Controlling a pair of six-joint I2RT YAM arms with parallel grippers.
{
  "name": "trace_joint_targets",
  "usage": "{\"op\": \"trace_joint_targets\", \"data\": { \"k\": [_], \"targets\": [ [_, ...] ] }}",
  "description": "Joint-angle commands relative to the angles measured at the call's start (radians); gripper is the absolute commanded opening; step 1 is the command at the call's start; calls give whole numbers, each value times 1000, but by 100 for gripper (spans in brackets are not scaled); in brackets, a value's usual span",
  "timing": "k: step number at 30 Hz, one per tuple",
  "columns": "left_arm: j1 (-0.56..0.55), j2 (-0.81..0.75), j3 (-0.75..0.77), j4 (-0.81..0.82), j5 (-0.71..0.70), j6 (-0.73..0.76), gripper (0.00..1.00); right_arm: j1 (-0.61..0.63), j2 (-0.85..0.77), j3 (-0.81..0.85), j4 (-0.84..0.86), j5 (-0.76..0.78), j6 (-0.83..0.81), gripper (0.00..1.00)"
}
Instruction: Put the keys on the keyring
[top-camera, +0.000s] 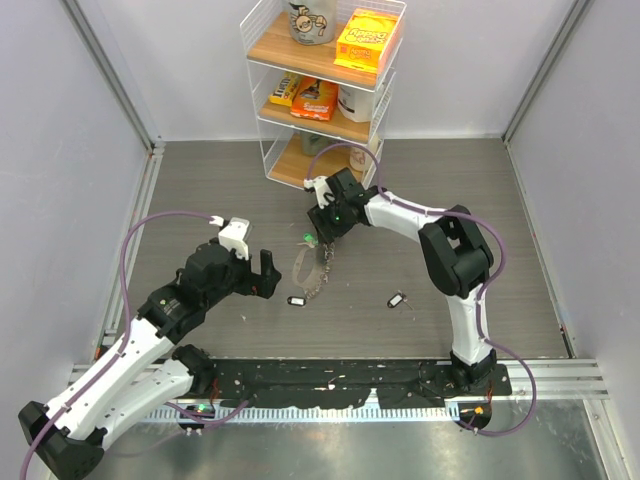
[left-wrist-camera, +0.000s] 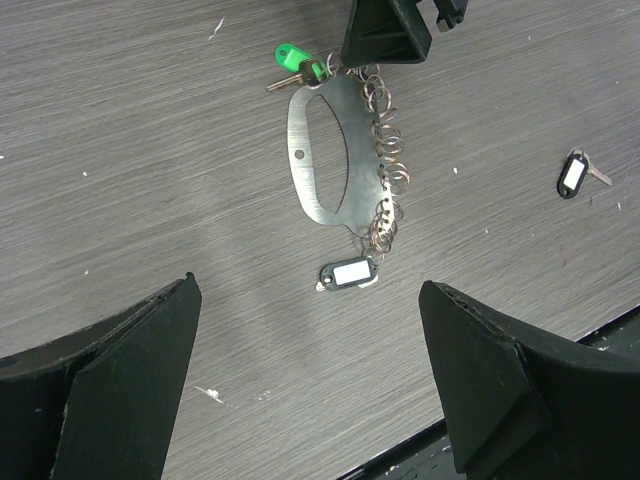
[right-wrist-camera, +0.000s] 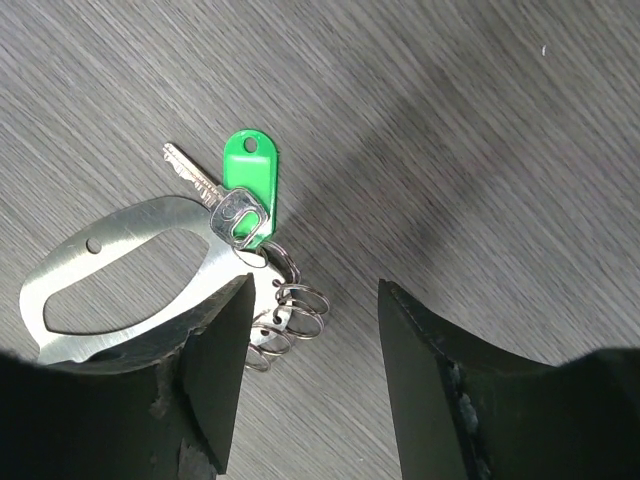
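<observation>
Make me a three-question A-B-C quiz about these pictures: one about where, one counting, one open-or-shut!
1. Where is the green tag? A lying alone; B at the keyring's end, by the right end effector; C hidden.
2. How many black-tagged keys lie on the table? A one; B two; C four.
3. The left end effector is: A open; B shut on a key; C out of view.
Answers: B, it sits at that end; B, one beside the keyring, one apart; A, its fingers stand wide.

No legible text anywhere (print on shelf boxes (top-camera: 367, 40) too small).
</observation>
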Motion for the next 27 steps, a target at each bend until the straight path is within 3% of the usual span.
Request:
{"op": "trace_joint_targets", "data": {
  "k": [1,19,27],
  "targets": [
    [-4,-1,-3,35,8,-1,99,-13,0,41,24,-60,-17,59],
    [-3,-9,-7,31,19,-2,99,-27,9,-25,24,-169,-20,57],
    [-3,-18,-17,36,22,-5,99,-28,-14,-59,24,-178,-23,51]
  ]
}}
